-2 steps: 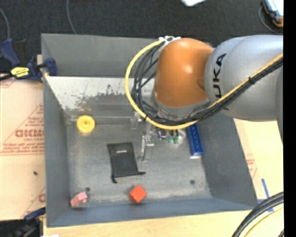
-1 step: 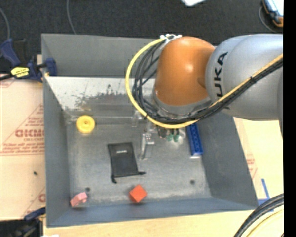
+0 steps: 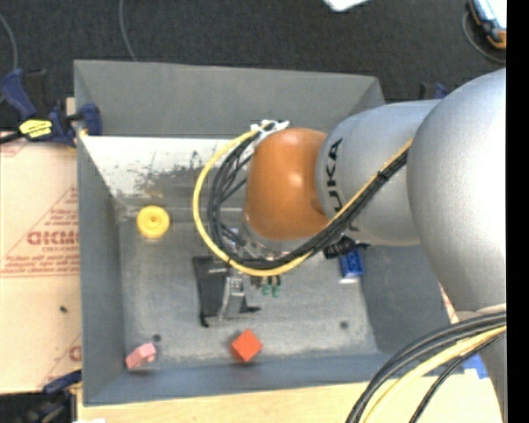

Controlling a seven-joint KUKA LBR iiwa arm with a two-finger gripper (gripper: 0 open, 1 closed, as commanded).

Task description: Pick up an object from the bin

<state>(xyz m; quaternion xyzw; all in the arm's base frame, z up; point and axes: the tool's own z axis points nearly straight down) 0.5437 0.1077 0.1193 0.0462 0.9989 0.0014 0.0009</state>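
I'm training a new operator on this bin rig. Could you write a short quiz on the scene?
1. True or false: the yellow round thing lies in the bin's left half.
2. Which loose thing lies nearest the gripper? A pink block; B orange-red cube; C yellow round thing.
3. Fill in: the blue thing is partly hidden by the robot's ___.
Key: 1 true; 2 B; 3 arm.

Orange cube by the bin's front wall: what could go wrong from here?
The gripper sits up-left of the orange cube, not over it, so a grasp here would likely miss.
The cube lies close to the front wall, and a descent there may clip the wall.
The arm hides part of the blue thing, which could get nudged.
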